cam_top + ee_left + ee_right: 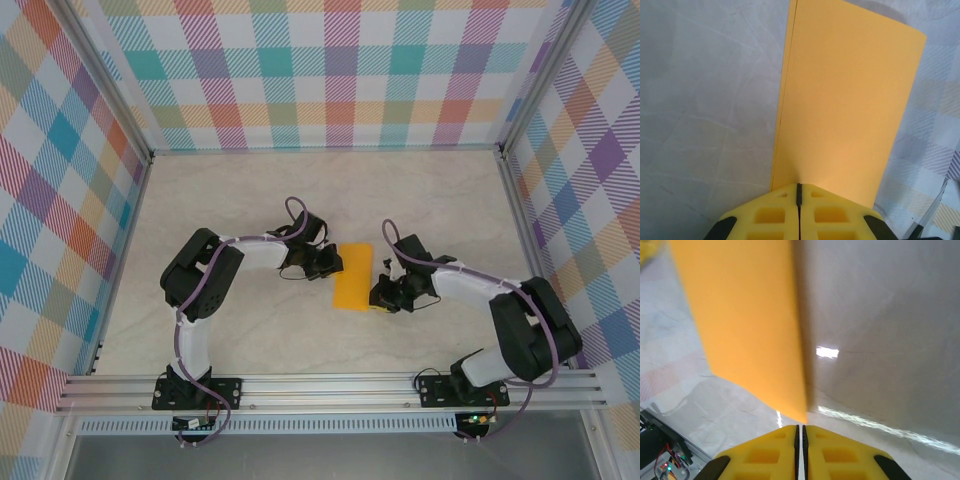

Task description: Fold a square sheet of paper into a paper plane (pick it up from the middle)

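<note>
The square sheet of paper [353, 276] lies flat on the table between the arms as a tall orange-yellow rectangle, folded in half, not in the shape of a paper plane. Two layers show along its left edge in the left wrist view [850, 100]. My left gripper [328, 263] is shut, its tips [799, 187] over the sheet's left edge; whether paper is pinched between them I cannot tell. My right gripper [383, 293] is slightly open at the sheet's lower right corner. Its tips [800, 427] stop just short of the paper [750, 325].
The pale marbled tabletop [250, 200] is walled on three sides by checked panels [330, 70]. An aluminium rail [330, 385] with both arm bases runs along the near edge. A small circuit board [670, 460] shows low on the left in the right wrist view.
</note>
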`<state>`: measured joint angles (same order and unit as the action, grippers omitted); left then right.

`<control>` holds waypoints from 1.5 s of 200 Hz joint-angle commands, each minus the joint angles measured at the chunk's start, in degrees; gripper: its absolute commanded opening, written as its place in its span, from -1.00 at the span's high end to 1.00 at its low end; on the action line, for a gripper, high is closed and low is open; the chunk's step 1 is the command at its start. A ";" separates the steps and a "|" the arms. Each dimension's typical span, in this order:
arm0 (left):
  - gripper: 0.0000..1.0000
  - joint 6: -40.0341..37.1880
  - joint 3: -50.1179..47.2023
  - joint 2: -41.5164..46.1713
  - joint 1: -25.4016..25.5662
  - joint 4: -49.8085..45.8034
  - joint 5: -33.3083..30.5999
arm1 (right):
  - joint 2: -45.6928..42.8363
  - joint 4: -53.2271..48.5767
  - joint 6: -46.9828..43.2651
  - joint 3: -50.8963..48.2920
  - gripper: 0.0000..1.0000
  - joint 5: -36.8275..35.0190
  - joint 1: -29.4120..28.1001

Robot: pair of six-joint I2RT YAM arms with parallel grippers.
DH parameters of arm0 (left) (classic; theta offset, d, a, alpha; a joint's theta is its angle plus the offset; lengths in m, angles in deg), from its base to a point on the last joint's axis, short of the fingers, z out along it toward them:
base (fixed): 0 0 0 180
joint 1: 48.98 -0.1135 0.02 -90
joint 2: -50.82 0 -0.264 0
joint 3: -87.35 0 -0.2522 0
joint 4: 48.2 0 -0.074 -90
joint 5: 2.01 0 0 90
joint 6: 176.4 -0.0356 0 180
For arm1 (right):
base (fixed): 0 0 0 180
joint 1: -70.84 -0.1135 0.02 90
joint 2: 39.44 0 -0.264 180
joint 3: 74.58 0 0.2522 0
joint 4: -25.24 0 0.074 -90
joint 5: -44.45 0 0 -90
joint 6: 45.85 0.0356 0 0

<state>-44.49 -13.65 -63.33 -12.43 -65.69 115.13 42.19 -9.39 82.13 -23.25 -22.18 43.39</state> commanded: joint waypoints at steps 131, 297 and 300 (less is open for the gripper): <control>0.72 -4.66 4.38 6.86 0.30 -16.98 -5.66 | 14.15 12.70 7.03 6.36 0.75 -2.03 -5.43; 0.74 7.60 -20.96 29.57 -2.94 -1.10 -11.71 | 16.11 13.32 17.67 20.81 0.74 -15.17 -15.61; 0.75 7.65 -21.08 29.81 -2.78 -0.85 -11.53 | 15.81 13.24 16.65 20.56 0.74 -14.83 -15.40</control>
<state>-38.54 -33.59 -36.86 -15.42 -72.00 101.18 63.11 3.77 106.15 -3.39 -36.16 26.52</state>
